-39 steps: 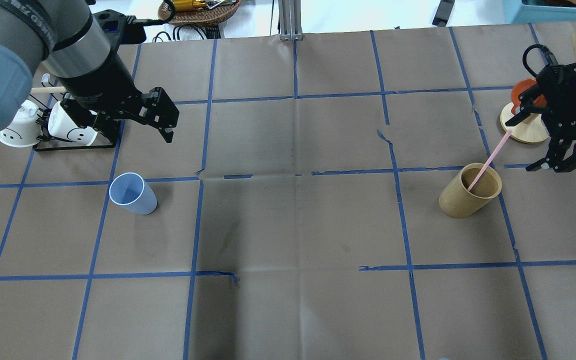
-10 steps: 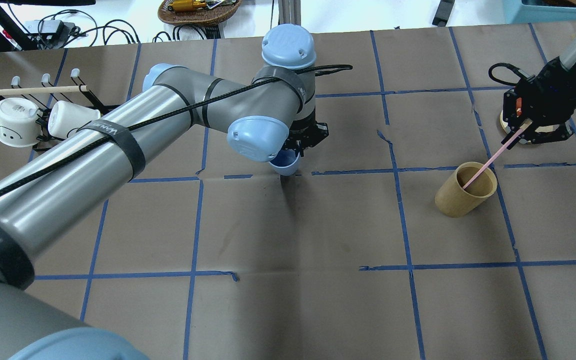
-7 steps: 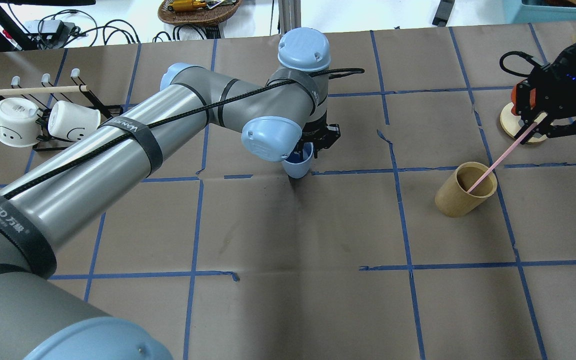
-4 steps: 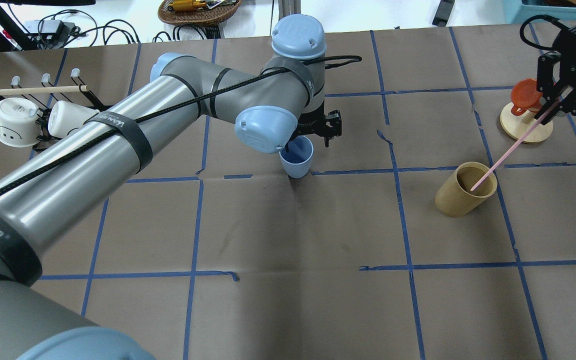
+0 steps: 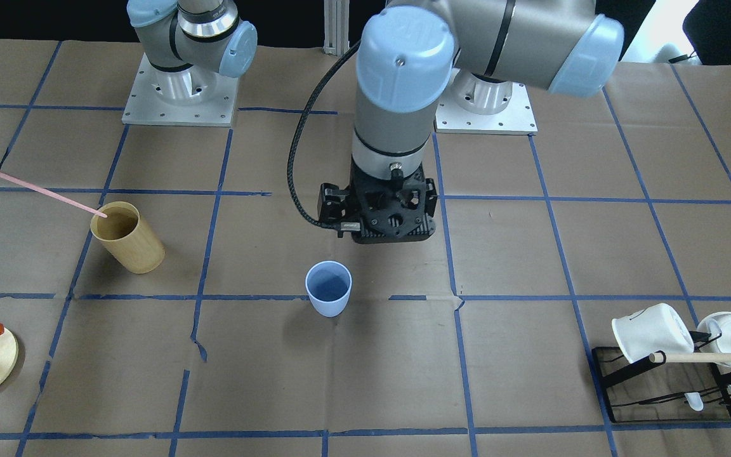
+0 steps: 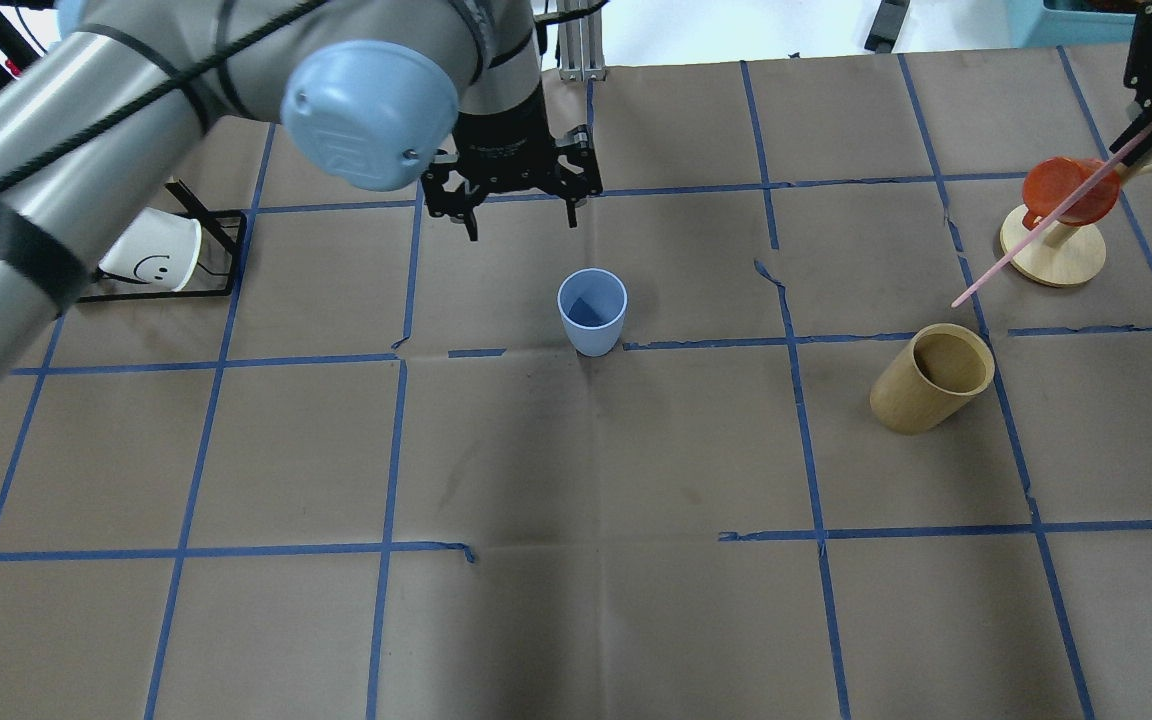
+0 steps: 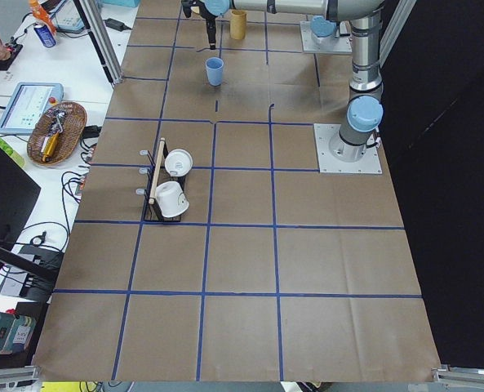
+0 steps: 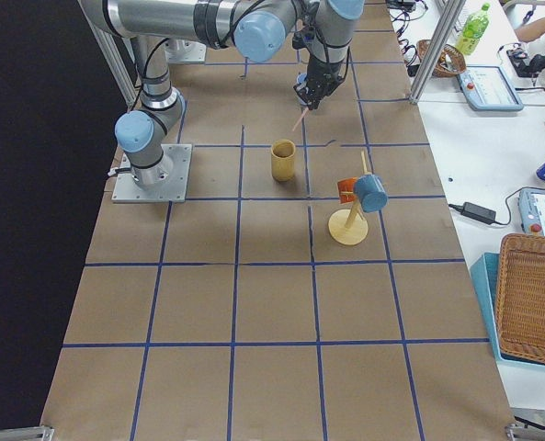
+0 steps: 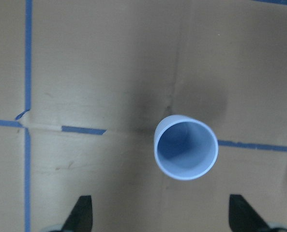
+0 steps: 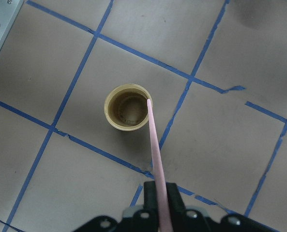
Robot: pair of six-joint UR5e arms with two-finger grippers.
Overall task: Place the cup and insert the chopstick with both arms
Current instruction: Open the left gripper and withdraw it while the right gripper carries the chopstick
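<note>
Risen off the upright mid-table cup [image 6: 592, 312], the left gripper [image 6: 521, 228] hangs spread wide at its 11 o'clock, while the right gripper [image 10: 158, 193] pinches the chopstick [image 6: 1056, 205], drawn out of the tan cylinder [image 6: 921, 395], tip slanting toward 8 o'clock and the cup at its 9 o'clock.

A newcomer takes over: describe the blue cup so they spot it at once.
On the brown table with blue tape grid, look near the middle, by the left arm's open fingers. The cup stands upright alone: short, pale blue, handleless, unlike the taller tan cylinder and the racked white mugs.
</note>
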